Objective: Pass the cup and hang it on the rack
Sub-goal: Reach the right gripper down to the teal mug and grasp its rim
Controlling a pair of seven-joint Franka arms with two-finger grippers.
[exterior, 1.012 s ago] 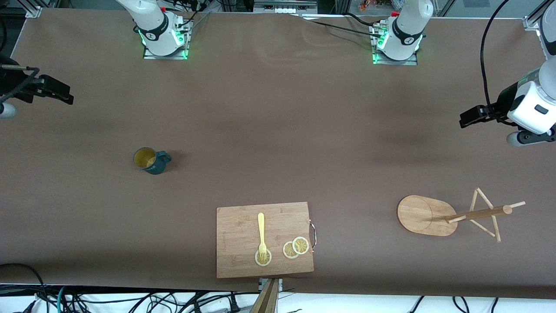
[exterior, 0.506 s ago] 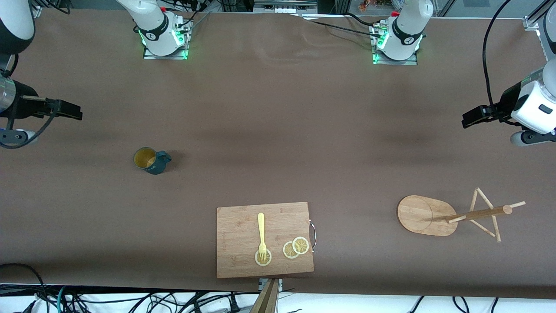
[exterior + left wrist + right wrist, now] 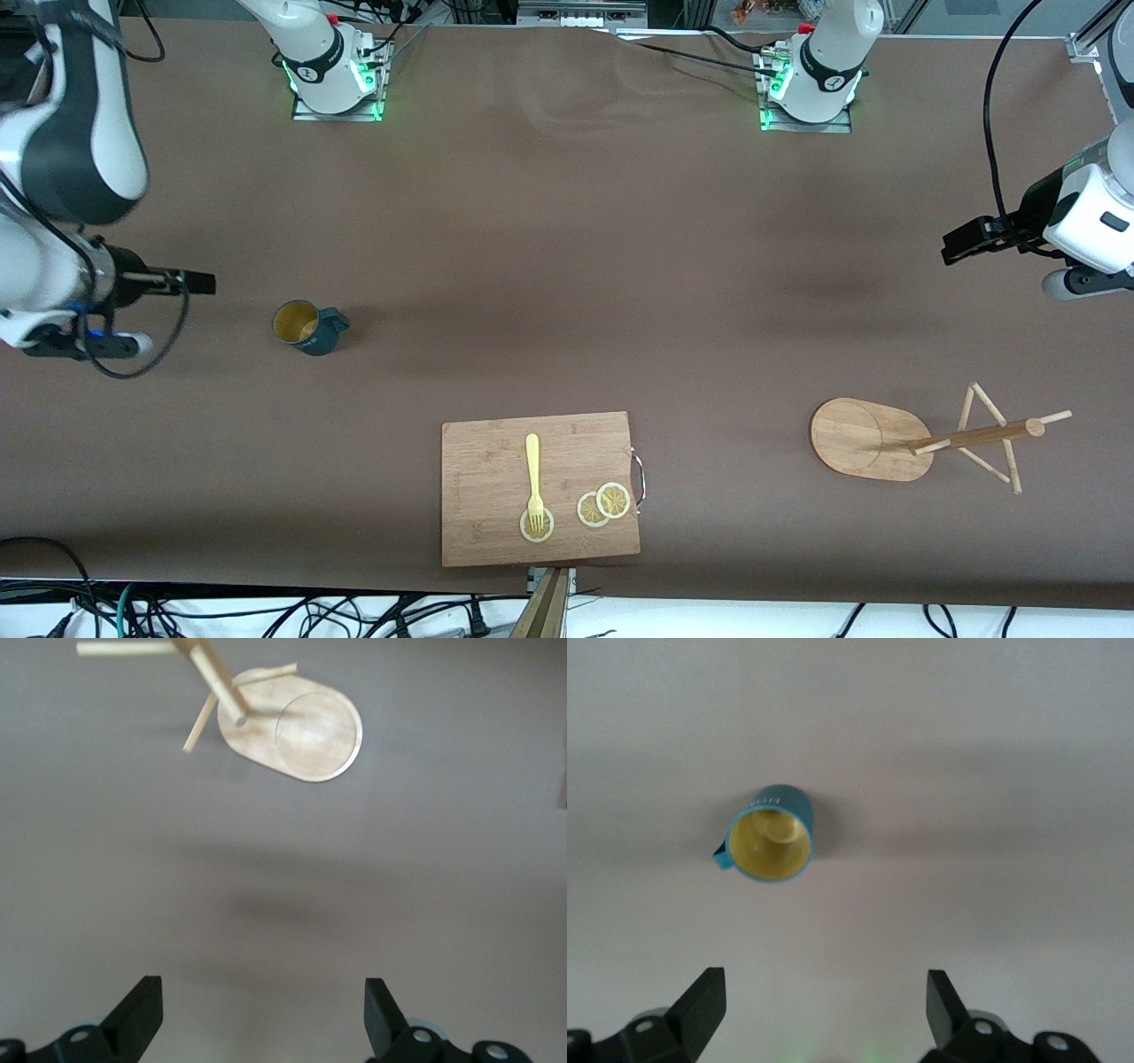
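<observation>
Over the last second the right arm has swung in from the edge of the table at its own end, and the right gripper point(image 3: 199, 283) now hangs over the brown table point(image 3: 567, 266) just short of the cup point(image 3: 306, 327), pointing toward it. Its two black fingers point(image 3: 700, 1005) stand wide apart and hold nothing. In the right wrist view the cup point(image 3: 769, 834) lies ahead of the open jaws, not yet between them. This looks like the start of the reach for the cup, so neither the pick-up nor the pass has begun.

The left gripper point(image 3: 961, 241) has barely shifted. It waits over the table near the left arm's end, jaws spread wide and empty, with the rack point(image 3: 288, 722) in its wrist view.

The cup is a small dark teal mug with a glossy yellow-gold inside. It stands upright, its handle toward the left arm's end. The rack point(image 3: 921, 439) is pale bamboo: a flat oval base, a round pole and thin pegs angling off it. It stands toward the left arm's end, nearer the front camera than the cup.

A rectangular wooden cutting board point(image 3: 496, 532) lies close to the front edge, between cup and rack. It carries a pale yellow fork point(image 3: 533, 478) and lemon slices point(image 3: 604, 505).
</observation>
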